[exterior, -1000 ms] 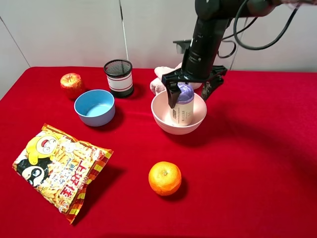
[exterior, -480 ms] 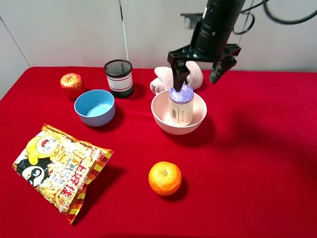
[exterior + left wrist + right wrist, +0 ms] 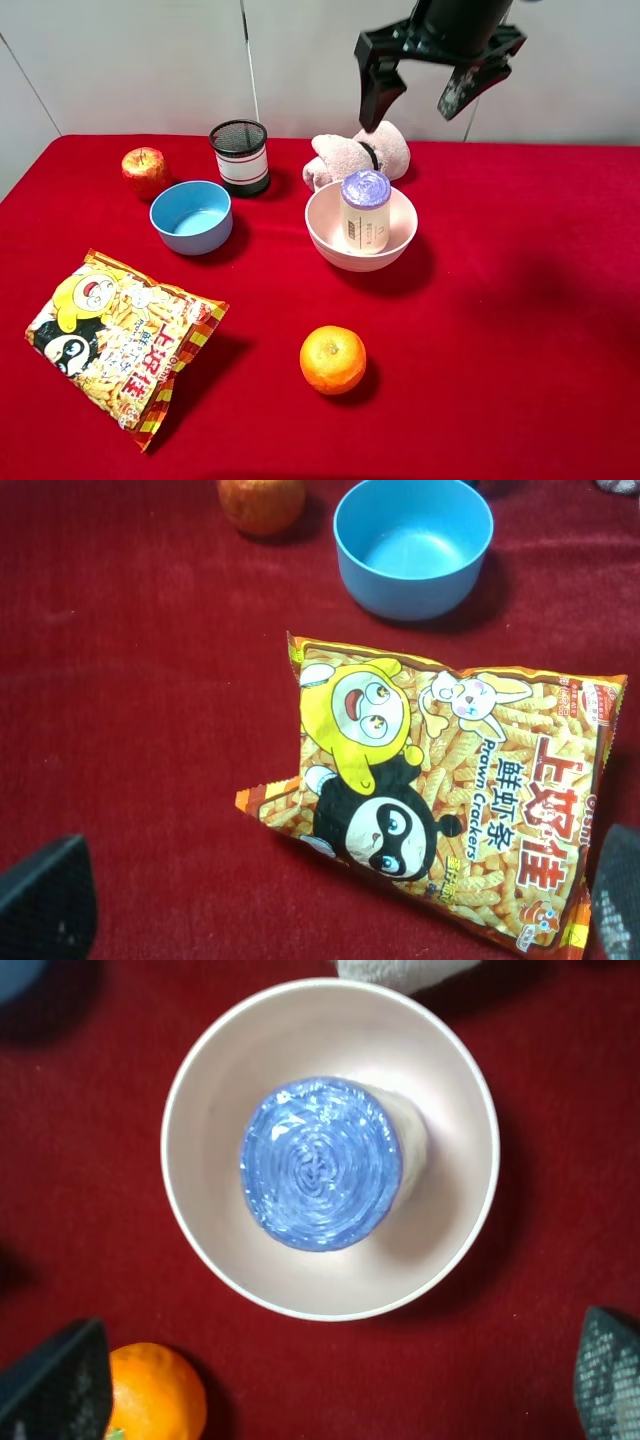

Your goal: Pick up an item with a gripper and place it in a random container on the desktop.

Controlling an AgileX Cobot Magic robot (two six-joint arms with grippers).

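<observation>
One purple-topped cylinder [image 3: 366, 210] stands upright inside the pale pink bowl [image 3: 322, 236], at the middle of the red cloth [image 3: 520, 330], so the placement looks done. The right gripper [image 3: 412, 108] hangs high above the bowl's far side with its fingers spread wide and nothing between them. From its wrist camera the foil top [image 3: 320, 1163] sits near the bowl's centre, with bare bowl wall all around it.

The main risk, as I judge it, is toppling. The cylinder rises well above the rim and stands on a curved floor, so its footing is probably poor. A sideways knock on its top could lay it against the wall or tip it out over the rim. That knock would most likely come from an open finger, if the arm dropped low or swung across at rim height. A clean pull-away, high and away from the bowl, avoids it.

The bowl itself looks light, and a nudge might slide it into the pink rolled towel [image 3: 355, 155] lying just beyond it.

The left gripper [image 3: 330, 905] is also spread open and empty, hovering over the snack bag [image 3: 450, 790] on the near left, with the blue bowl [image 3: 413, 542] beyond. It is well apart from the pink bowl and poses little threat unless it reaches right. The orange [image 3: 333, 359], nearer than the bowl, is clear of both.
</observation>
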